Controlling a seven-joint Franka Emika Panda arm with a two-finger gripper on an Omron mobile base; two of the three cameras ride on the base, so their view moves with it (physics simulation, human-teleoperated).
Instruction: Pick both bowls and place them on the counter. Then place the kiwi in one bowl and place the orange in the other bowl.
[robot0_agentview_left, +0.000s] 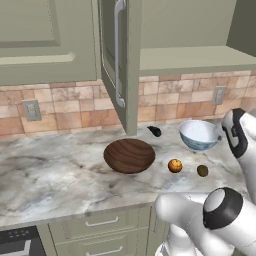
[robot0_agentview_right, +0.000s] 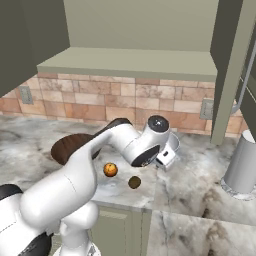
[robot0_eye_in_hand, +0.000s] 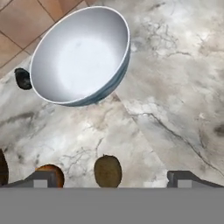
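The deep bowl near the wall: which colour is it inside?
The deep bowl is plain white inside; the hand view shows it best.

Open pincer (robot0_eye_in_hand: 112, 177) hangs over veined marble worktop (robot0_eye_in_hand: 175, 87): a dull-brown oval kiwi (robot0_eye_in_hand: 107, 171) sits between its tips, a bright orange ball (robot0_eye_in_hand: 51, 174) beside one tip, a deep white bowl (robot0_eye_in_hand: 78, 54) ahead; bare marble opposite.

Arm bent forward and low — hand (robot0_eye_in_hand: 111, 179) empty, fingers spread wide.

Kitchen: marble counter (robot0_agentview_left: 50, 170), green cabinets (robot0_agentview_left: 45, 40) above, brick-tile backsplash (robot0_agentview_left: 75, 107), wall outlet (robot0_agentview_left: 31, 110), drawers (robot0_agentview_left: 100, 230) below.
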